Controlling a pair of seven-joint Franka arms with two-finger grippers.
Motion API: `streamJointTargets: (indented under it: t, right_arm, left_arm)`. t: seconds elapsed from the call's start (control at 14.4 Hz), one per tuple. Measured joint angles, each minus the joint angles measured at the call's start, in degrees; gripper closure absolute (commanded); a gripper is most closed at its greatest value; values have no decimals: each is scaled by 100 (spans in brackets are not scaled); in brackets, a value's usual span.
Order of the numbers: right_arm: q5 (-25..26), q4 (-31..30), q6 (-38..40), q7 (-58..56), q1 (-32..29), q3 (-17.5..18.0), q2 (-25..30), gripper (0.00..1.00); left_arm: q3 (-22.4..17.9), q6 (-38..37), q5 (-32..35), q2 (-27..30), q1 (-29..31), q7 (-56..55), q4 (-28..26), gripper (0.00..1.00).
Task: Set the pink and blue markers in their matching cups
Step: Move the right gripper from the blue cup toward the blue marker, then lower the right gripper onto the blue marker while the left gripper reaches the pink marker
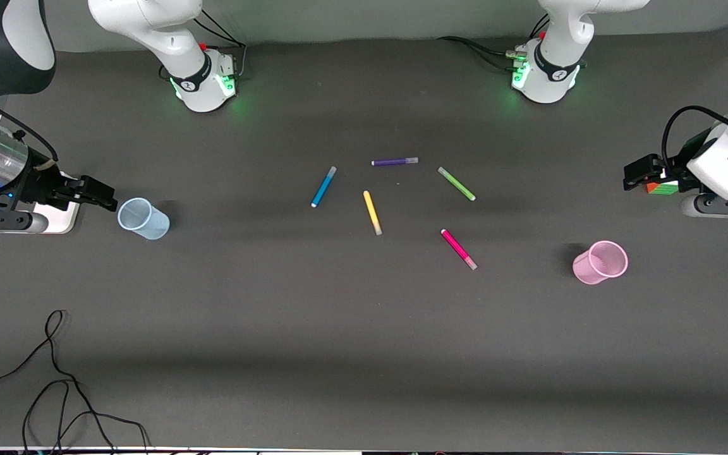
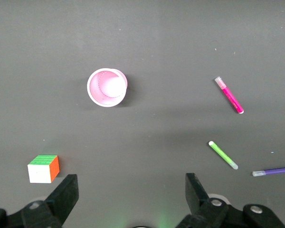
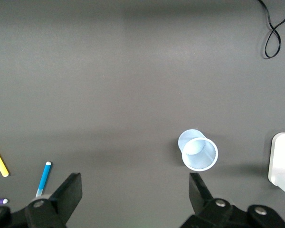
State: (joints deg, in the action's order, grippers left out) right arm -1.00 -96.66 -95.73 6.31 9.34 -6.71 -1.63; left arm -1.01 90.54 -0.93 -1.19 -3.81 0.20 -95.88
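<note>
Here both grippers hang wide open and empty: the left gripper (image 2: 128, 194) near the pink cup (image 1: 600, 261), the right gripper (image 3: 135, 197) beside the blue cup (image 1: 143, 218); the pink marker (image 1: 459, 249) and blue marker (image 1: 323, 186) lie between the cups.

Big dark grey table (image 1: 364, 328), pale wall strip along the top, soft shadows, green glow near the top

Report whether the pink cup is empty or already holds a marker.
Empty. The pink cup shows only its bare bottom, and the pink marker lies on the table.
</note>
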Motion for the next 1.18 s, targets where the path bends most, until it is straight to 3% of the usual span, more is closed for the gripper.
streamJointTargets:
  t: [0.49, 0.9, 1.18]
  right_arm:
    - [-3, -9, 47, 24, 36, 108, -53, 0]
    - [-503, -153, 162, 1715, 348, 1029, -746, 0]
    - [-932, -247, -58, 2468, 963, 1159, -1451, 0]
  left_arm:
    - [1, 0, 48, 0, -30, 0, 3, 0]
    - [6, 7, -52, -52, -48, -215, 16, 0]
    - [206, 146, -123, -185, -201, -1265, -34, 0]
